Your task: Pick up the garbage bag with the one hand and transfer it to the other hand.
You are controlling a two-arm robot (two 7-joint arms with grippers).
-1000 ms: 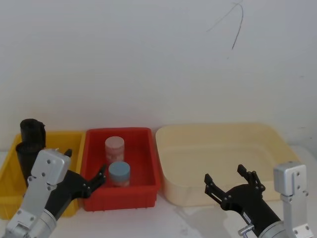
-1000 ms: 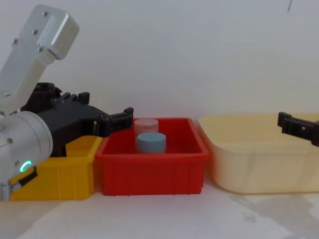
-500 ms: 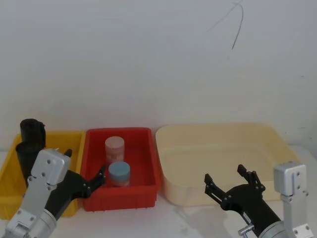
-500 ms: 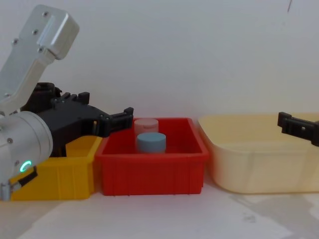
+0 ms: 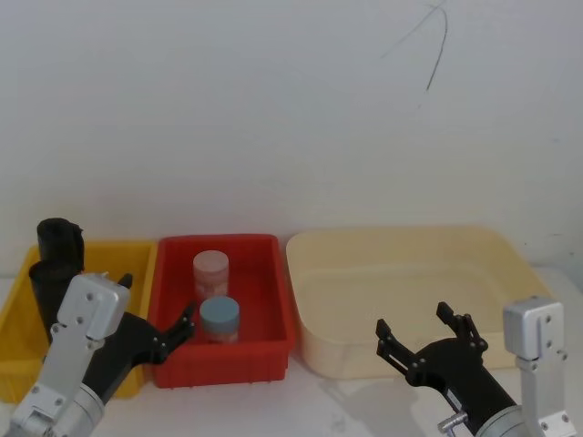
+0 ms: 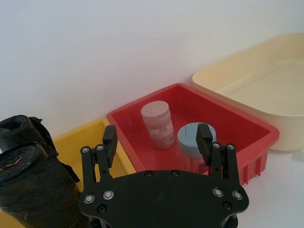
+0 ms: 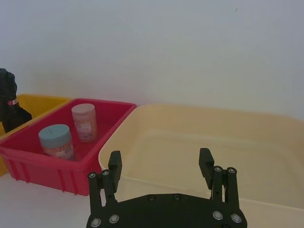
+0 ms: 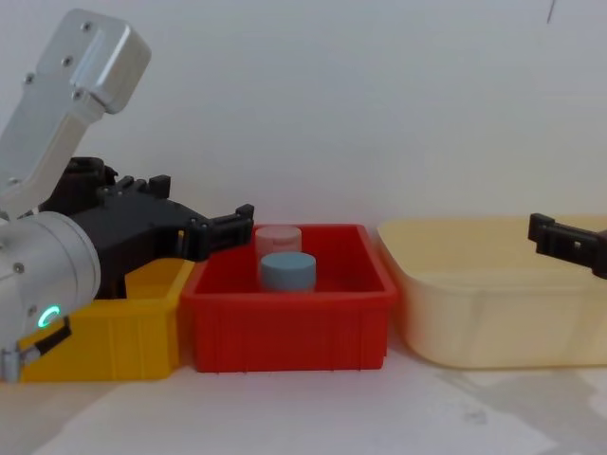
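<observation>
1. Table point(image 5: 337, 401): white, carries three bins in a row along the back.
2. Cream tub point(image 5: 401, 291): biggest bin, on the right, looks empty afaict. The right tool point(image 5: 414, 320) hangs just in front of its near wall.
3. Red bin point(image 5: 273, 300): middle one, two jars inside, not part of the job.
4. Yellow bin point(image 5: 14, 319): far left, two black rolls standing upright in it.
5. Garbage bag point(image 5: 44, 296): I take it to be the front roll, bc the left wrist view shows a bit of red at its top rim. The second roll point(image 5: 59, 238) stands right behind it, touching or v. close. So progress = basically zero imo: bag not picked up, handover not started. Left to do: grab, lift, carry across, other side takes it.
6. Left tool point(image 5: 157, 300): fingers spread wide, nothing between them, touching nothing I can see. It sits low by the near edge where the yellow & red bins meet. It's aimed more at the jars than at the bag, which is off to its side, so it prob needs to swing left first.
7. Right tool: also wide open & empty, well apart from the bag, w/ the red bin between.
8. Jars: pink-lid jar point(image 5: 210, 270) behind, blue-lid jar point(image 5: 219, 317) in front, close together.
</observation>
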